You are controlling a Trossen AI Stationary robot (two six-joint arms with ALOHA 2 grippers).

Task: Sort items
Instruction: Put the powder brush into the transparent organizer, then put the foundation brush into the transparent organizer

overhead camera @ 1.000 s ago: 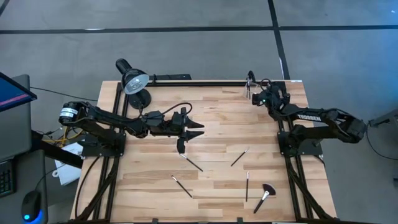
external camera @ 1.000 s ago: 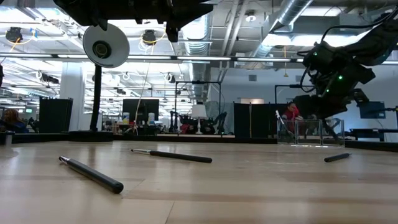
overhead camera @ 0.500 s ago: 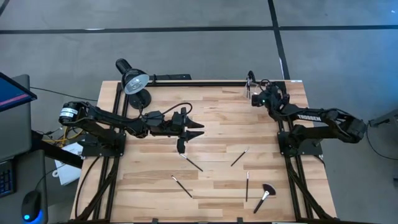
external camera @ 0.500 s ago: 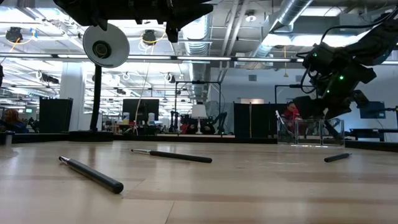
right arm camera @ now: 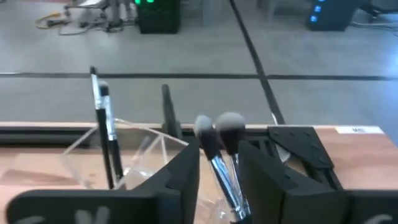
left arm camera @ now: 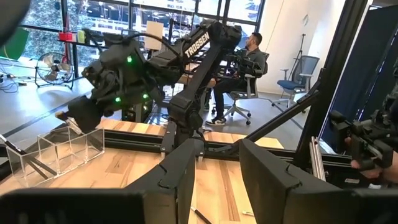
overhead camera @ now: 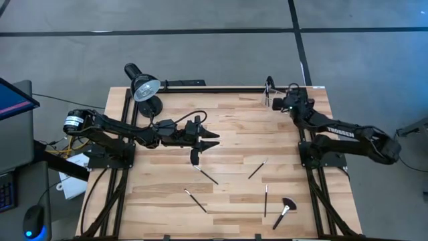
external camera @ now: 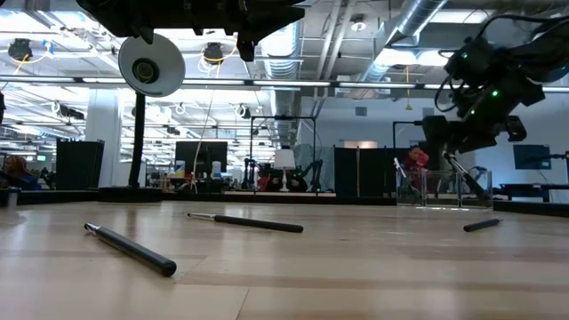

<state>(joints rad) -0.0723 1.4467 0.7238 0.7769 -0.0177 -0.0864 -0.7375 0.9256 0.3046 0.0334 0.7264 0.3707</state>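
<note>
Your right claw hovers over the clear container, fingers apart (brushes stand inside); left claw, also apart, waits near the lamp.

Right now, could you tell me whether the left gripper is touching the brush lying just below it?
No. In the high view the left gripper overlaps the brush's upper end, but it is held well above the brush.

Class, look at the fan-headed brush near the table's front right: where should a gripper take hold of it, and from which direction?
Grip the fan brush mid-handle, coming straight down from above with the fingers across the handle. It lies flat on the table, apart from the other brushes; its handle is slim and straight, while the wide bristle head is soft.
</note>
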